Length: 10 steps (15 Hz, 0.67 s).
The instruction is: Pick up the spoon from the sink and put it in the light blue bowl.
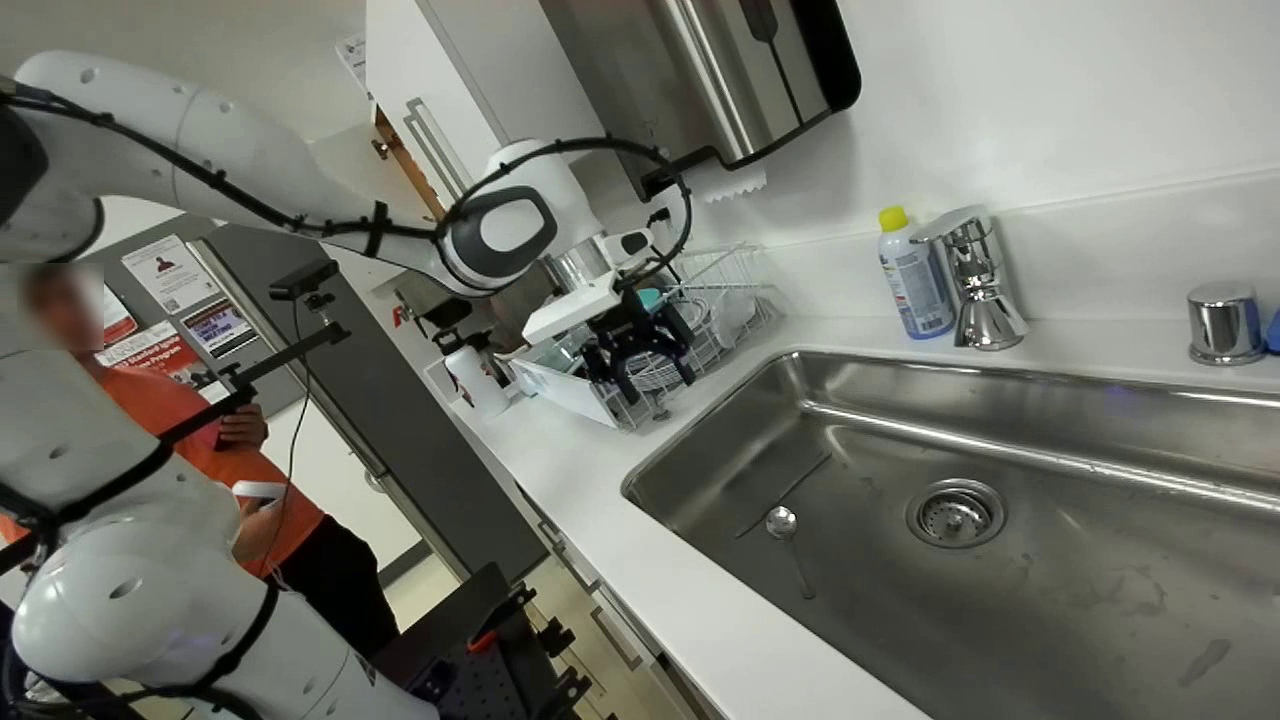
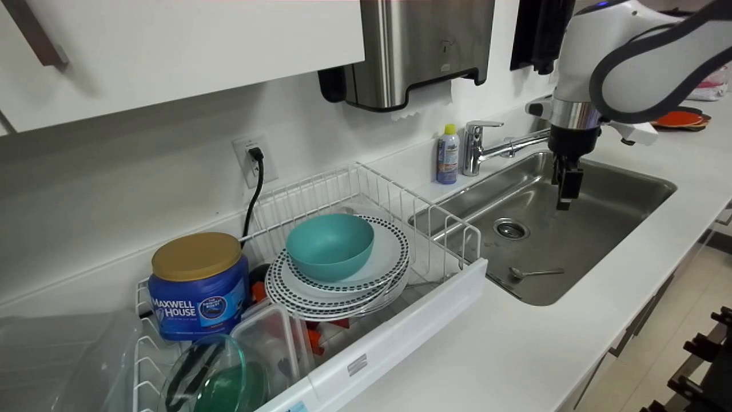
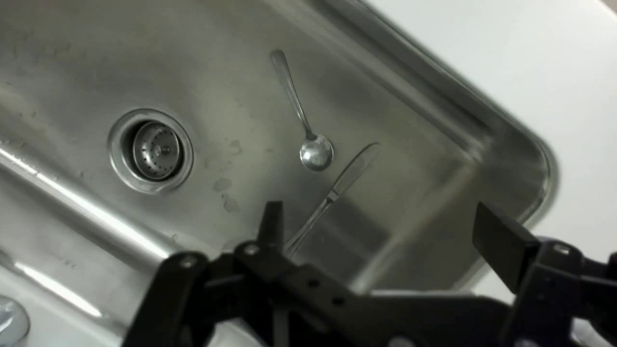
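A metal spoon (image 3: 316,153) lies on the floor of the steel sink (image 3: 217,86). It also shows in both exterior views (image 1: 781,522) (image 2: 517,273). My gripper (image 3: 378,212) is open and empty, held above the sink. In the wrist view the spoon lies ahead of the fingertips, nearer the left finger. In the exterior views the gripper (image 1: 657,385) (image 2: 563,194) hangs well above the sink floor, apart from the spoon. The light blue bowl (image 2: 330,254) sits upright on a stack of plates in the dish rack. In an exterior view my gripper mostly hides it.
A knife (image 3: 332,195) lies beside the spoon. The drain (image 3: 156,149) is in the sink floor. The white wire rack (image 2: 400,337) holds plates (image 2: 394,246), a blue coffee tub (image 2: 200,292) and clear containers. A spray can (image 2: 448,157) and faucet (image 2: 473,149) stand behind the sink.
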Motion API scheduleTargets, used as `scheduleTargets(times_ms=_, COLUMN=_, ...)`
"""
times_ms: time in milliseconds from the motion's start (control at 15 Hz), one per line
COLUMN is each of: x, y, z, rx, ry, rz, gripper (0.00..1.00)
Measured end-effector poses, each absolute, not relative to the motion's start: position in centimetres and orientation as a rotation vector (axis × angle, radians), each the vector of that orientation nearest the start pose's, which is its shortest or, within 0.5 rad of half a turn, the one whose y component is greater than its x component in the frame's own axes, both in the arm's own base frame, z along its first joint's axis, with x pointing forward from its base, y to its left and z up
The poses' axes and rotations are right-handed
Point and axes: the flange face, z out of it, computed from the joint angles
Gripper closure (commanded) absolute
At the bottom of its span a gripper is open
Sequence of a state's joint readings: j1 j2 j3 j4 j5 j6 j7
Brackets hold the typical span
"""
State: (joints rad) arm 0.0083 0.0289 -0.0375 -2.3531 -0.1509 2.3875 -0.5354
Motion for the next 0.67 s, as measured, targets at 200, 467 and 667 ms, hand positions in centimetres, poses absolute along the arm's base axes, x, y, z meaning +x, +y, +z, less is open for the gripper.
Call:
scheduleTargets(times_ms=200, x=50.5, y=-2.4, z=29.3, rx=-3.084, ry=-1.012, rz=0.107, gripper=0.00)
scheduleTargets(times_ms=467, x=50.8, y=-2.2, z=29.5, rx=-3.084, ry=-1.018, rz=0.099, gripper=0.00)
scheduleTargets(times_ms=667, x=51.0, y=-2.2, z=29.1, rx=-3.093, ry=-1.058, rz=0.088, gripper=0.00)
